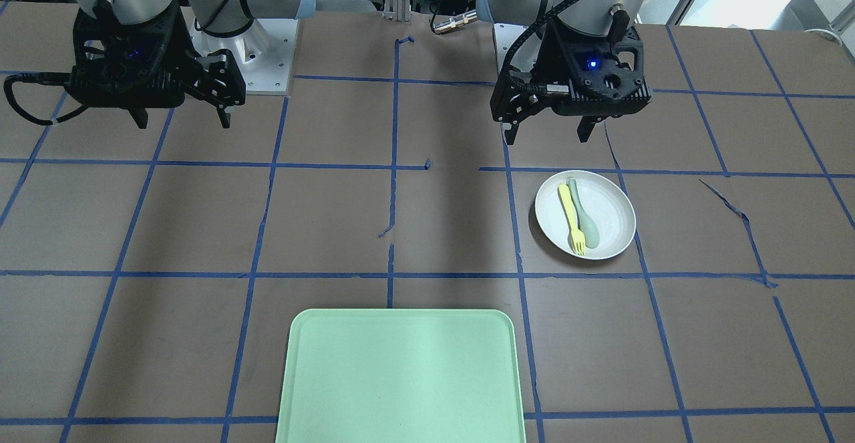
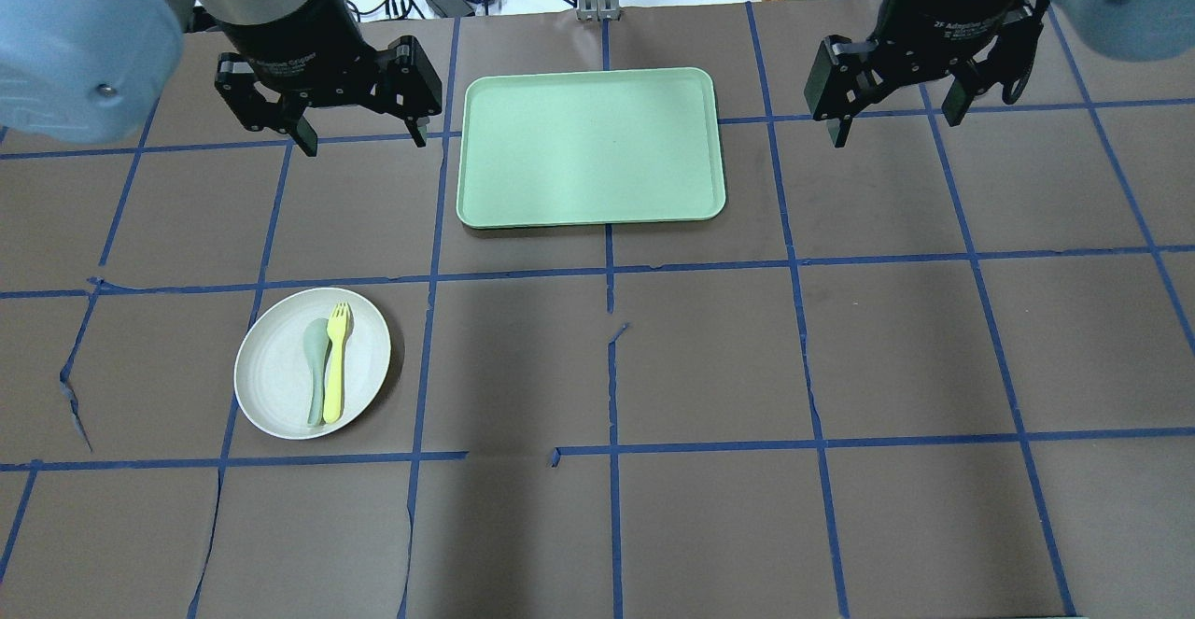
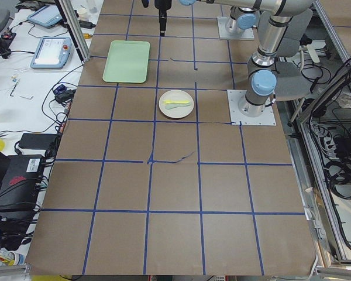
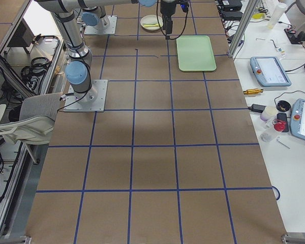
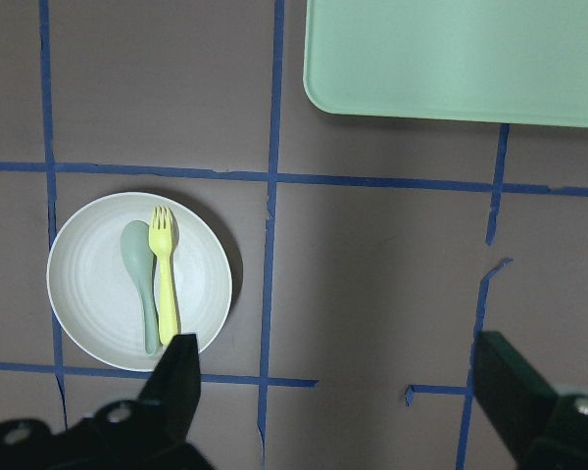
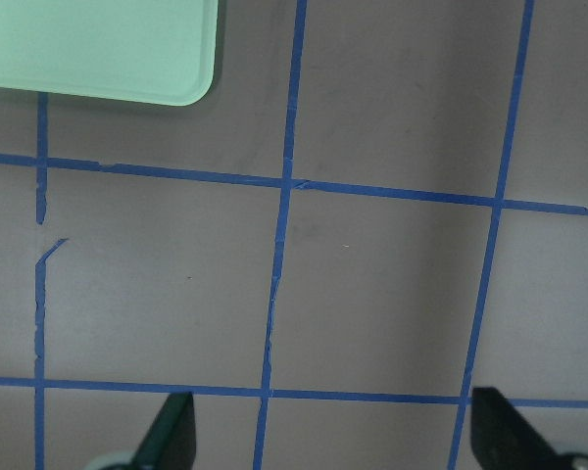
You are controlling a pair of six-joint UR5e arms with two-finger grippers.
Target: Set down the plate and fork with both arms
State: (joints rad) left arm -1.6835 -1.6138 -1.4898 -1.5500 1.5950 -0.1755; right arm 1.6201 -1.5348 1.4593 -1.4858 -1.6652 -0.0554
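Observation:
The white plate (image 2: pixel 280 386) lies on the table's left half; it also shows in the front view (image 1: pixel 611 212) and the left wrist view (image 5: pixel 88 294). On it lie the pale-yellow fork (image 2: pixel 335 367) (image 1: pixel 572 219) (image 5: pixel 164 274) and a grey-green spoon (image 2: pixel 315 376) side by side. My left gripper (image 2: pixel 359 138) (image 1: pixel 546 137) hangs open and empty high above the table, beyond the plate. My right gripper (image 2: pixel 901 129) (image 1: pixel 182 122) hangs open and empty over the table's right half, far from the plate.
A large light-green tray (image 2: pixel 591 146) (image 1: pixel 399 379) lies at the table's far middle, between the two grippers. Blue tape lines grid the brown table. Cables and small devices sit beyond the far edge.

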